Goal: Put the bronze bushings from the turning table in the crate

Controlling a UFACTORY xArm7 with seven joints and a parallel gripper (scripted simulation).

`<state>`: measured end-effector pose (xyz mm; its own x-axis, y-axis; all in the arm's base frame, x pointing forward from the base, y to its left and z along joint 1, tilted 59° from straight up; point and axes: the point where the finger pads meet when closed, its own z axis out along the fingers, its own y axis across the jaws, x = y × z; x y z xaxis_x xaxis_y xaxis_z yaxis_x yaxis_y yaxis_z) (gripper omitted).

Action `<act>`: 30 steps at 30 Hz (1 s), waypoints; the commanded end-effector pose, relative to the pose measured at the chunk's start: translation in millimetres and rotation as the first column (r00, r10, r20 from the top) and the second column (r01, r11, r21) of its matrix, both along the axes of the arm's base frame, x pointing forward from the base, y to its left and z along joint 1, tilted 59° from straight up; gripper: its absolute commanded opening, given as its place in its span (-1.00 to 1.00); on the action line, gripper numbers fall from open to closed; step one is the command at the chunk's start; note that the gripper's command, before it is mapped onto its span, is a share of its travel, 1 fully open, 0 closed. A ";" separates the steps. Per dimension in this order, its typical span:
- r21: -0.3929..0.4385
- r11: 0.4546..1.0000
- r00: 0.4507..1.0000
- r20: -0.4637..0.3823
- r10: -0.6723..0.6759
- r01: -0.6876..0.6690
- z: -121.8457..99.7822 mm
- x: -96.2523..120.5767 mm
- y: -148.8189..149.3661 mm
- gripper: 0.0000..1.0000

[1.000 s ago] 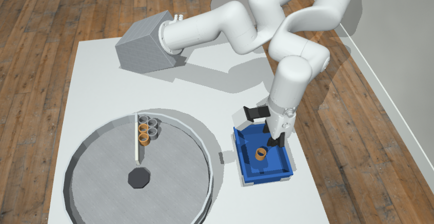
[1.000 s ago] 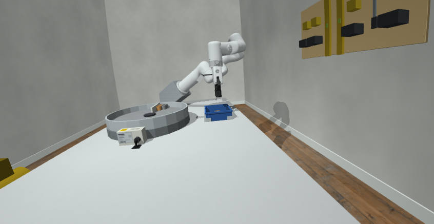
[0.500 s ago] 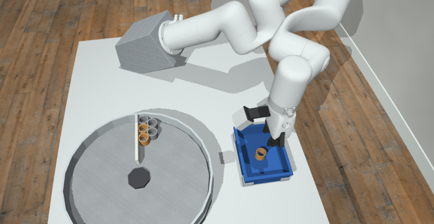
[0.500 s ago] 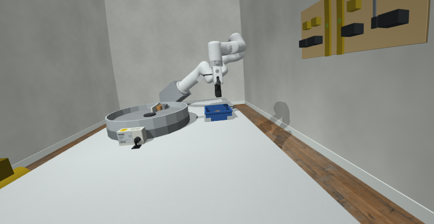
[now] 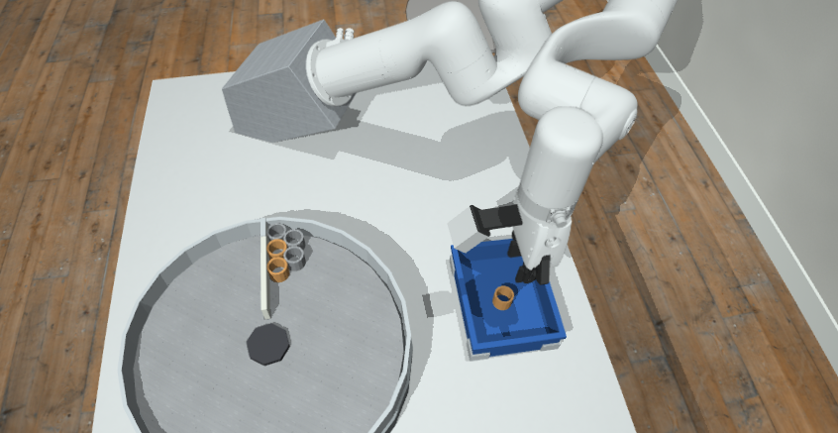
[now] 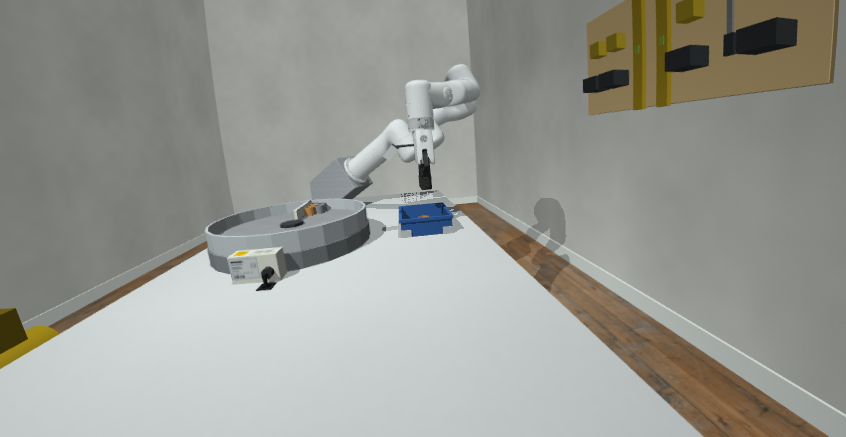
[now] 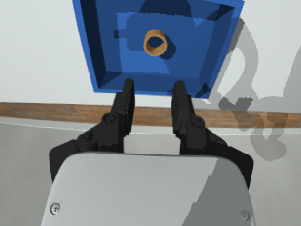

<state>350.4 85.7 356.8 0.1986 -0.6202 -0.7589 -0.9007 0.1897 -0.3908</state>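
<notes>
Above the blue crate (image 5: 518, 347) (image 6: 425, 225) (image 7: 152, 91), xArm gripper (image 5: 535, 275) (image 6: 425, 185) (image 7: 153, 92), released, fingers apart; within crate, one bronze bushing (image 5: 502, 305) (image 6: 423, 216) (image 7: 154, 53).

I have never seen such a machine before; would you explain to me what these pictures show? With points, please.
It is one white jointed robot arm (image 5: 386, 57) (image 6: 369, 159). The top picture looks down; the exterior one looks along the white table (image 5: 386, 195) (image 6: 378, 328); the wrist one looks past the black jaws. On the table stand a round grey turning table (image 5: 351, 325) (image 6: 295, 251) and a blue open crate (image 5: 518, 348) (image 6: 425, 227) (image 7: 88, 51). Two bronze rings, called bushings, and three grey steel ones stand on the turning table; one bronze bushing (image 5: 502, 302) (image 7: 155, 43) lies in the crate. The jaws are partly open, holding nothing.
</notes>
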 end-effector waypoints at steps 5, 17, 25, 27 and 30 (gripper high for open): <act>0.001 1.000 1.000 0.002 -0.003 0.003 1.0 0.4 -1.1 -0.18; 0.001 1.000 1.000 0.004 0.000 0.000 0.1 0.4 -1.8 -0.79; 0.006 1.000 1.000 0.016 0.023 -0.023 -7.1 1.0 -7.2 -0.79; 0.009 0.999 0.999 0.023 0.034 -0.035 -10.9 1.2 -10.1 -0.79; 0.015 0.998 0.998 0.036 0.056 -0.057 -18.5 1.3 -15.5 -0.79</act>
<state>351.0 78.1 346.7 0.2308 -0.6080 -0.7596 -0.8993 0.1648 -0.4052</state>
